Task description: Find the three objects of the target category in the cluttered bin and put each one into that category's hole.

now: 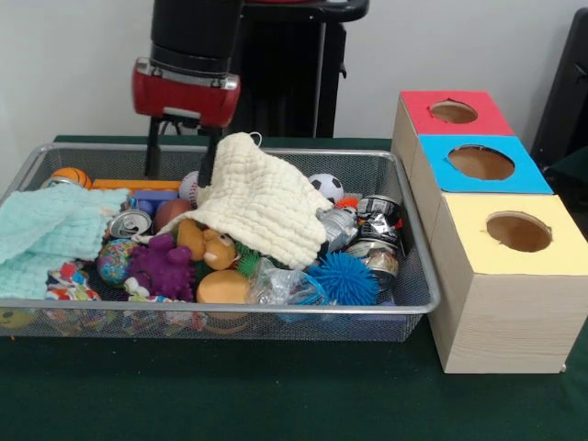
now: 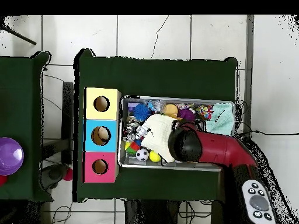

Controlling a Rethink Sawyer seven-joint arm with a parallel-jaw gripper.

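Jaws (image 1: 181,158) above the bin (image 1: 418,276), over its middle, two dark fingers spread apart with a gap between them, nothing clamped. One finger (image 1: 209,161) hangs in front of the left edge of the cream cloth (image 1: 262,204), which drapes from there forward over the toys. In the overhead view the arm hides the jaws.

Below the jaws: a white ball (image 1: 190,186) and a can (image 1: 130,223). Mint cloth (image 1: 50,234) off to one side, over the bin's end.

Patterned scrap (image 1: 69,282) lies well forward of the jaws, at the bin's front corner under the mint cloth. Other scraps: cannot tell.

Purple toy (image 1: 165,266) and blue spiky ball (image 1: 347,278) near the front rim.

Yellow hole (image 1: 519,231) well apart from the jaws, outside the bin on the table (image 1: 276,395), nearest of three boxes; blue hole (image 1: 480,162) and red hole (image 1: 454,111) behind it.
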